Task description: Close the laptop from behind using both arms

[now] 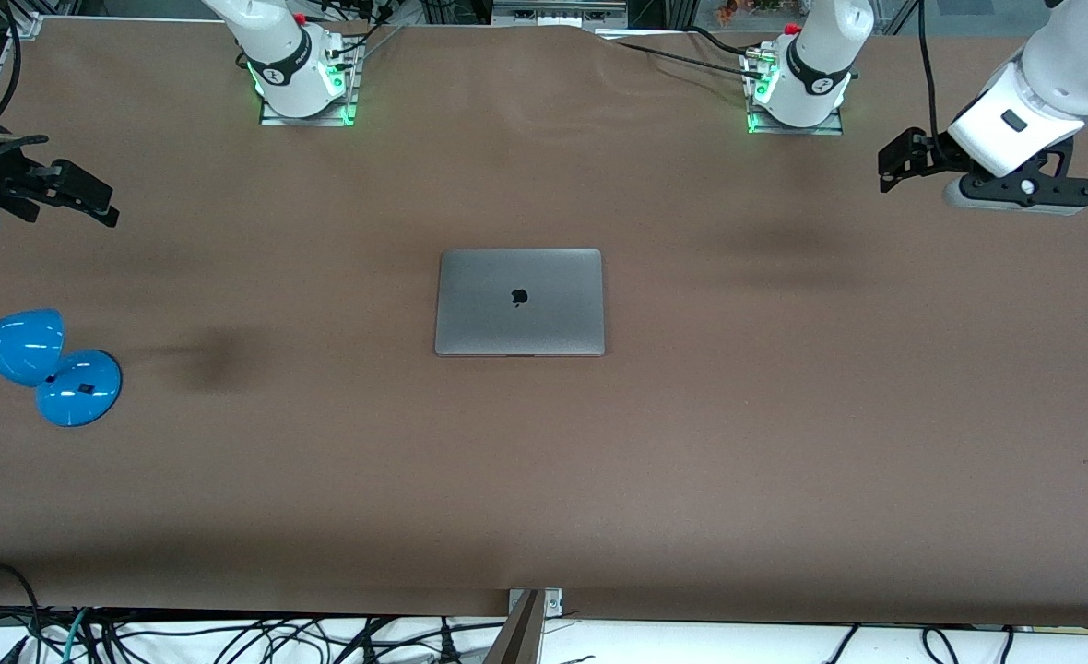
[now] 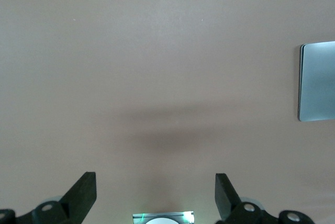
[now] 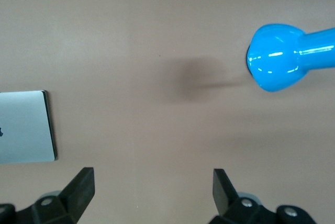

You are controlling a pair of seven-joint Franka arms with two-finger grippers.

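Observation:
The grey laptop (image 1: 519, 302) lies shut and flat at the middle of the table, its lid up with the dark apple logo showing. My left gripper (image 1: 892, 166) is open and empty, up in the air over bare table toward the left arm's end. My right gripper (image 1: 92, 198) is open and empty, over bare table toward the right arm's end. Both are well apart from the laptop. In the left wrist view the open gripper (image 2: 155, 192) frames bare table, with a laptop edge (image 2: 317, 81) at the side. In the right wrist view the open gripper (image 3: 154, 190) shows the same, with a laptop corner (image 3: 23, 127).
A blue desk lamp (image 1: 37, 364) stands at the right arm's end of the table, nearer the front camera than the right gripper; it also shows in the right wrist view (image 3: 282, 62). The arm bases (image 1: 304, 83) (image 1: 798, 88) stand along the table's edge. Brown cloth covers the table (image 1: 544, 480).

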